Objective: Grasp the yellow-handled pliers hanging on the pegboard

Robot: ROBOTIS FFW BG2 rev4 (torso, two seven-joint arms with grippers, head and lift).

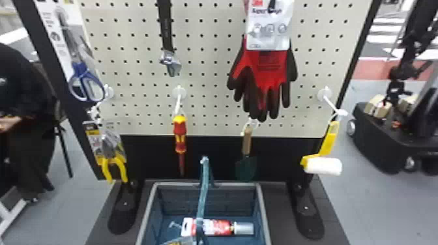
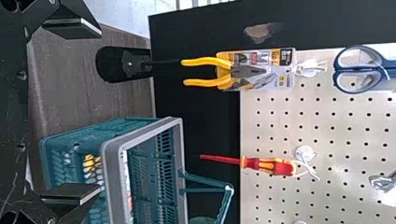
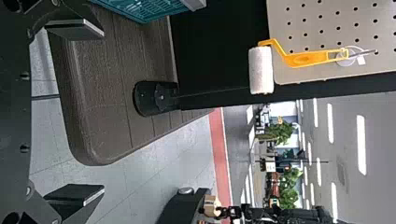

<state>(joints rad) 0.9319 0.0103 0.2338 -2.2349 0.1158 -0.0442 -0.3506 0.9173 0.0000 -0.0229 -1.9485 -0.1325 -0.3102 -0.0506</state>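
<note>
While they hung from a hook at the lower left corner of the pegboard (image 1: 211, 107), the yellow-handled pliers (image 1: 112, 158) kept their long axis upright: the grey jaws pointed up against a backing card, and the two yellow handles pointed down, spread slightly apart, over the black panel under the board. Blue-handled scissors (image 1: 85, 81) hung just above them, and a red-and-yellow screwdriver (image 1: 180, 136) hung further along the same row, tip down.

Below the board, on the dark table, stood a teal basket (image 1: 260, 202) with a grey rim and its handle raised. A tube (image 1: 215, 227) with a red-and-white label and a metal end lay on its side in the basket.

Seen from its wrist, the left gripper (image 2: 93, 112) had its fingers spread wide with nothing between them. The pliers were well apart from it, out ahead past the stand's black foot (image 2: 121, 64), with the basket nearer to the fingers. The right gripper (image 3: 95, 112) was likewise wide open and held nothing, facing the paint roller (image 3: 261, 70) at the board's other end.
</note>
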